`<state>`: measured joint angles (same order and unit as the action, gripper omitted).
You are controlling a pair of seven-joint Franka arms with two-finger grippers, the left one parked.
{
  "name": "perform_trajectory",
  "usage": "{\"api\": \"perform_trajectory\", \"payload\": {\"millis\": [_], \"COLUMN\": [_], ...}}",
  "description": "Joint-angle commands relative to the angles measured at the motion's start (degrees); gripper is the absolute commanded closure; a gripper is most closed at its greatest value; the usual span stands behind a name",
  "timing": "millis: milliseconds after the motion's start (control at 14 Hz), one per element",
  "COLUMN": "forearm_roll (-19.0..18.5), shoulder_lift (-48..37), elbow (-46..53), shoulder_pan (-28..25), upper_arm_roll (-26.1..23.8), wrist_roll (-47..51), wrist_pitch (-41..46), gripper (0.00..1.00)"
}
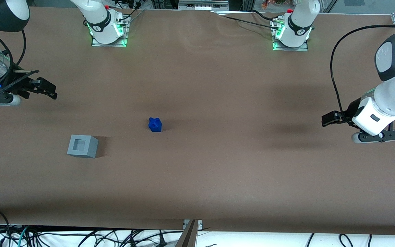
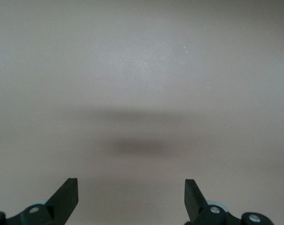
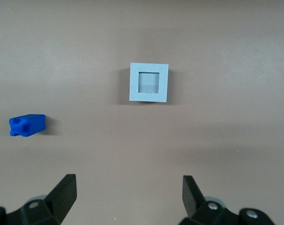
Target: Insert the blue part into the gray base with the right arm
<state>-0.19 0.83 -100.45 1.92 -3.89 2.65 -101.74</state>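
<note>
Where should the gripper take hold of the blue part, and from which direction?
Come straight down from above and close on two opposite flat side faces of the blue part; it lies free on the table, apart from the gray base. The open gripper is off to the side.

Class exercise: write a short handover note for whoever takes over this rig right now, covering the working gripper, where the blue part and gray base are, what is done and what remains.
Gripper: open, empty, raised at the working arm's end of the table, away from both pieces.
Blue part: lies loose on the table, apart from the base, a little farther from the front camera than it.
Gray base: stands upright, square recess facing up, nothing in it.
Done: nothing yet.
Left: reach the blue part, grasp it, carry it over the base and insert it.
</note>
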Motion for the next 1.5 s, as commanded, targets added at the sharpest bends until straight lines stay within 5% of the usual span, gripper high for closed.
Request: {"api": "perform_trajectory", "payload": {"millis": [0,1429], "forearm_roll": [0.6,0.5], "shoulder_lift": [-0.3,-0.2], "elbow": [-0.1,1.1], "shoulder_pan": [-0.5,-0.6], "upper_arm_roll": [0.5,-2.0], "wrist_roll": [-0.6,-0.7], "wrist_pitch": [-0.1,5.1], "gripper": [0.00,0.00]}}
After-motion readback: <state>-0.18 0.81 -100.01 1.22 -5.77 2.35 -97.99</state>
